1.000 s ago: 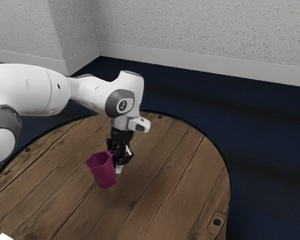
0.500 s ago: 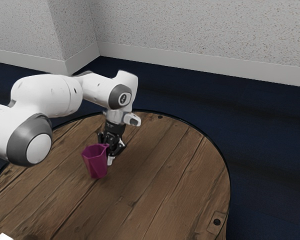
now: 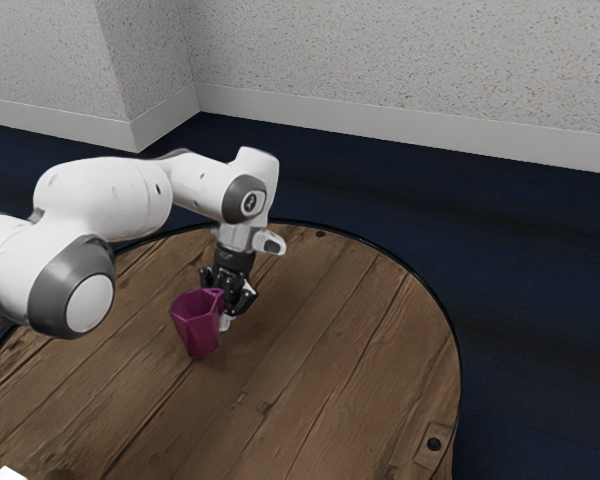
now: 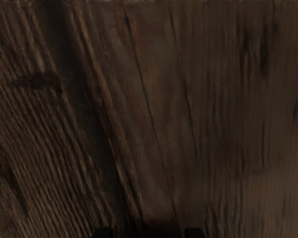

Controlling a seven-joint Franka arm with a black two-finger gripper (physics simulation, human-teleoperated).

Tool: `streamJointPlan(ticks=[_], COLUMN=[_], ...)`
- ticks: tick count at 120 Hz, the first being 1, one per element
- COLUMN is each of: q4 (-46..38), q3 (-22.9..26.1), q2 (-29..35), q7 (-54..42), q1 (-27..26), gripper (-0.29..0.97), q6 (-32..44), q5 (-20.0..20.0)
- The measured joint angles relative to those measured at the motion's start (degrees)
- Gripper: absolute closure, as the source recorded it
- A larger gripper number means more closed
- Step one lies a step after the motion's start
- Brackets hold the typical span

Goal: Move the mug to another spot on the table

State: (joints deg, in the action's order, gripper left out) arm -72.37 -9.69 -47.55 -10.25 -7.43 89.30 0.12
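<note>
Black gripper (image 3: 227, 303) pinching a purple mug (image 3: 196, 322) by its rim at a round wooden desk (image 3: 360, 340); the mug looks rigid, light, possibly slippery.

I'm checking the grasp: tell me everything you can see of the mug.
The mug is magenta and plastic-looking, with faceted walls tapering to a narrower base, mouth up, leaning slightly. The black claw pinches its rim on the exterior view's right side. It is over the wooden table; whether its base touches I cannot tell.
</note>
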Motion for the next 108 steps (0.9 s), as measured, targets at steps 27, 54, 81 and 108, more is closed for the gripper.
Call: streamJointPlan(ticks=[27, 54, 81, 108], q4=[-0.48, -18.08, -28.55, -15.14], q3=[-0.42, -0.81, -1.18, 0.16], q2=[1.74, 20.45, 39.72, 41.27], q7=[0.46, 0.81, 1.10, 2.15], q1=[-0.01, -1.49, -0.90, 1.75], gripper=[0.22, 0.09, 0.04, 0.02], q6=[6.70, 17.33, 19.79, 10.55], q5=[-0.44, -2.00, -2.52, -1.95])
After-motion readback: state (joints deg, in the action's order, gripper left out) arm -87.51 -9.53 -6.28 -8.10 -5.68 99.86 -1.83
